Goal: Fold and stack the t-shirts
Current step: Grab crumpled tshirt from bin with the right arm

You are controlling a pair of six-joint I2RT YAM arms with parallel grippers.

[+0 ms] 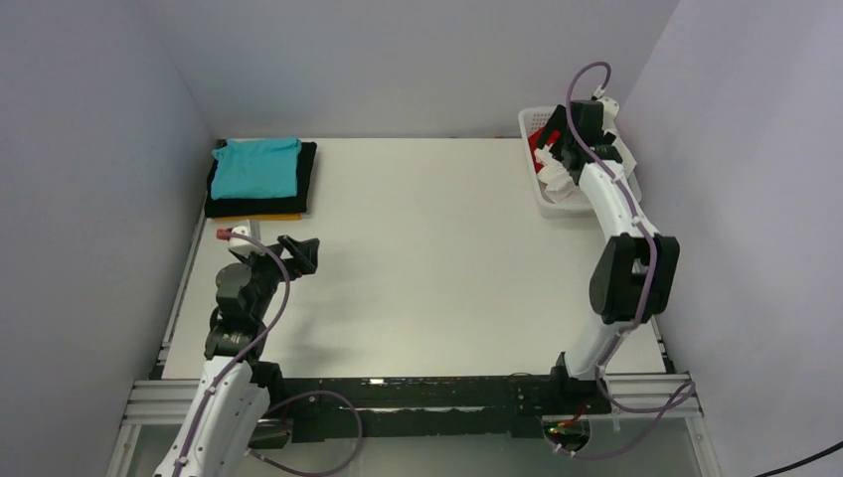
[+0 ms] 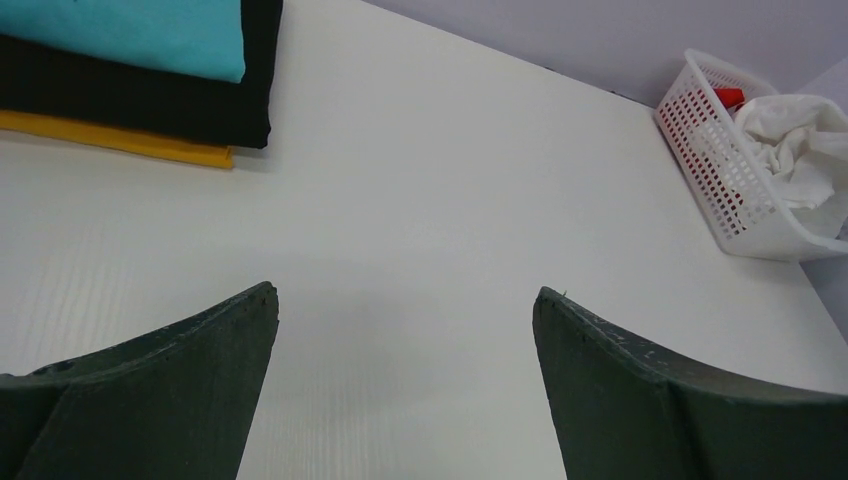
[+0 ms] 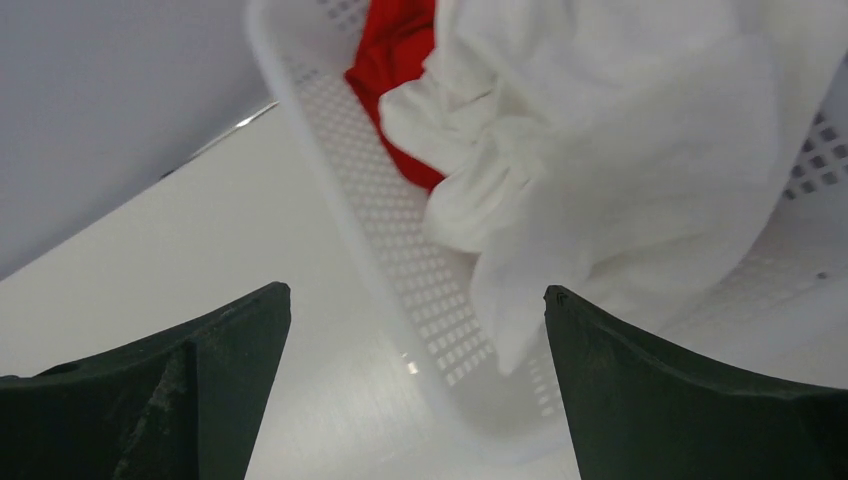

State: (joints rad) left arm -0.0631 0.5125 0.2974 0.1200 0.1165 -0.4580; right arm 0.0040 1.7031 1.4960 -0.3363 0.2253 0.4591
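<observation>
A folded stack lies at the back left: the teal t-shirt (image 1: 256,167) on the black one (image 1: 308,179) on the yellow-orange one (image 1: 288,215). The left wrist view shows the same stack: teal (image 2: 150,35), black (image 2: 200,115), yellow-orange (image 2: 120,140). The white t-shirt (image 3: 620,130) and the red t-shirt (image 3: 400,60) lie crumpled in the basket (image 3: 400,250), the white one lying inside its near rim. My right gripper (image 3: 415,292) is open and empty, hovering above the clothes in the basket. My left gripper (image 2: 405,295) is open and empty above bare table, near the left side (image 1: 303,254).
The white lattice basket (image 1: 537,204) stands at the back right corner against the wall, under my right arm's wrist (image 1: 587,124). Grey walls close the table on the left, back and right. The table's bare surface (image 1: 437,258) spreads between the stack and the basket.
</observation>
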